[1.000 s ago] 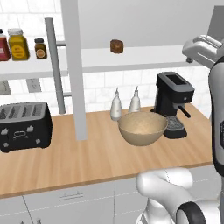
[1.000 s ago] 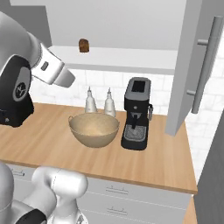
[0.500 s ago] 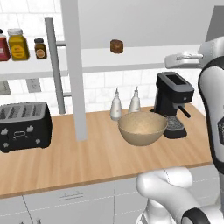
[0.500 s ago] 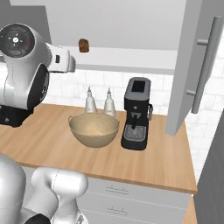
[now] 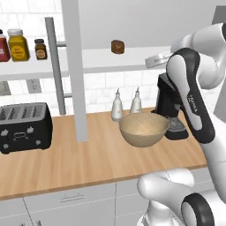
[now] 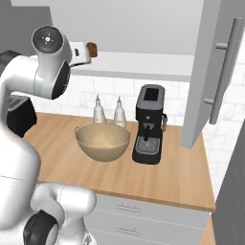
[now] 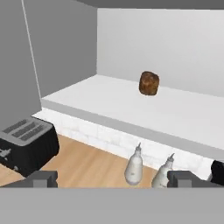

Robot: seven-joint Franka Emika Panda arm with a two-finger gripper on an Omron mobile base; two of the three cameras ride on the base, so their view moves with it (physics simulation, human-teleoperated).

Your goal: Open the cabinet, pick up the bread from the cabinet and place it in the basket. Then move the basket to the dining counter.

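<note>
Gripper (image 7: 112, 178): we see its two finger tips far apart at the hand view's lower edge, released, nothing between them.
Basket (image 5: 144, 129): we find it upright on the wood worktop (image 5: 88, 159), just left of the black coffee machine (image 6: 149, 123), two white bottles (image 6: 99, 109) close behind it.
Toaster (image 5: 24, 126): black, at the worktop's left end.
Cabinet (image 5: 73, 66): we note both doors swung open.
Bread (image 7: 149, 83): sits alone on the white inner shelf (image 7: 131, 107), well ahead of the gripper, apart from it.
Spice jars (image 5: 17, 44): on the shelf's far left.

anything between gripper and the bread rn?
Nothing: hand view shows bare white shelf between the open gripper and the bread.
</note>
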